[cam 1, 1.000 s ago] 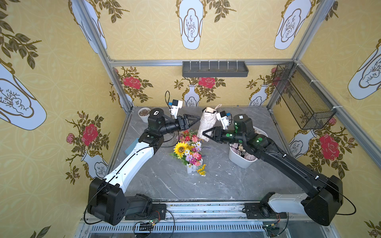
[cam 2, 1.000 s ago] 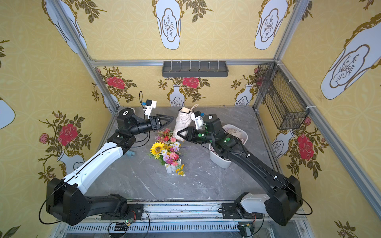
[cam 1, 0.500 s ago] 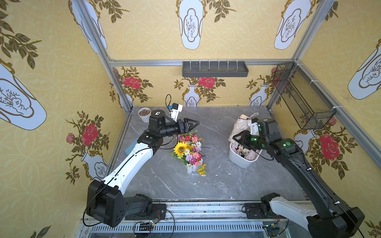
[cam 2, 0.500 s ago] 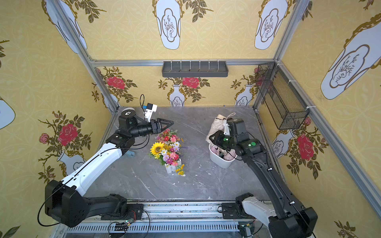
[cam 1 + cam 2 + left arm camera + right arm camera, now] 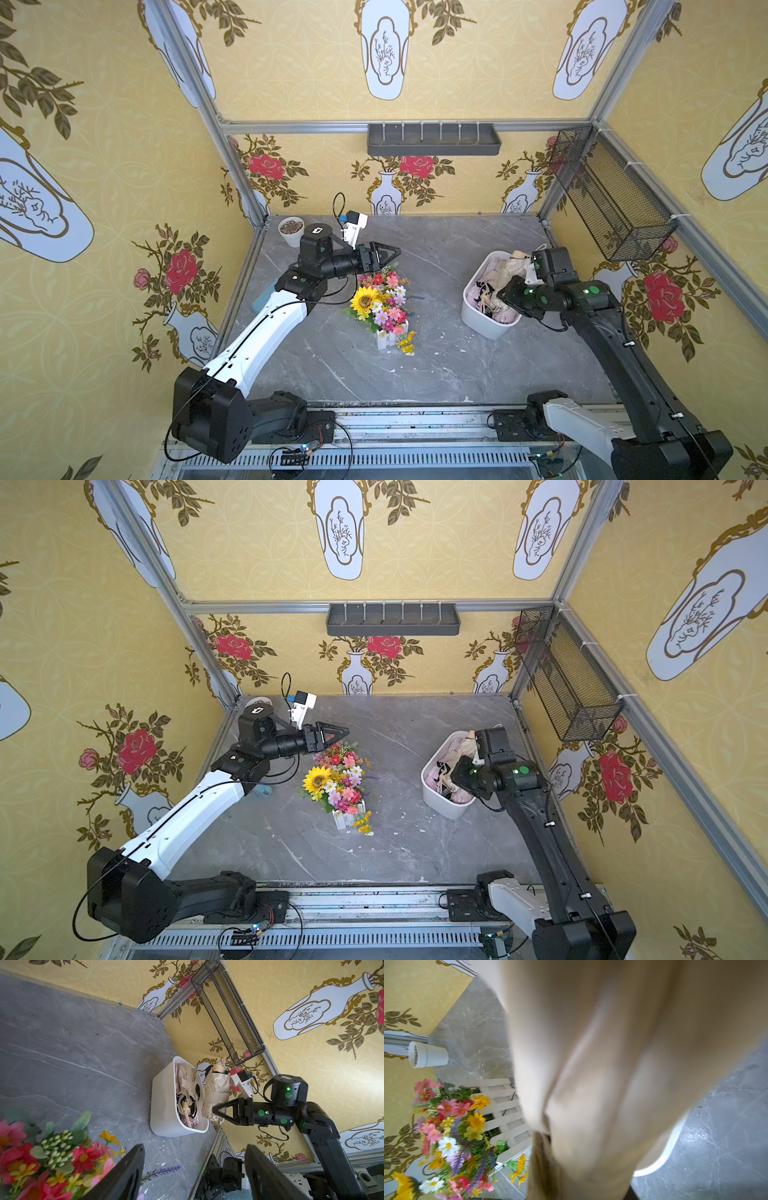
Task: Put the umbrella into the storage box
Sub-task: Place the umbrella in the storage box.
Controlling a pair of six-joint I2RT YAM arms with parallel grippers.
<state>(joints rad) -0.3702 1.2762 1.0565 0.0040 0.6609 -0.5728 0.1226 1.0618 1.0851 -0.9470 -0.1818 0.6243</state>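
Right claw (image 5: 215, 1109): clamped on the folded beige umbrella (image 5: 216, 1086), reaching down onto it from above.

Umbrella: held level, lengthwise over the open top of the white box (image 5: 164, 1105), one end toward the far wall. It hangs just above the rim – not yet resting inside. At its near end I cannot tell whether it touches the rim. In a top view it covers the right part of the box (image 5: 482, 322). Beige cloth (image 5: 591, 1064) fills my right wrist view, blurred, so the jaws cannot be seen there.

Box: on the right side of the table (image 5: 436, 365), already holding other folded umbrellas (image 5: 187, 1084).

Left claw (image 5: 394, 257): jaws apart, nothing between them – it hovers over the far edge of the flowers (image 5: 380, 303) in the middle of the table, pointing right, well apart from the box.

Also noted: a small white pot (image 5: 291, 232) in the far left corner and a wire basket (image 5: 611, 199) on the right wall.
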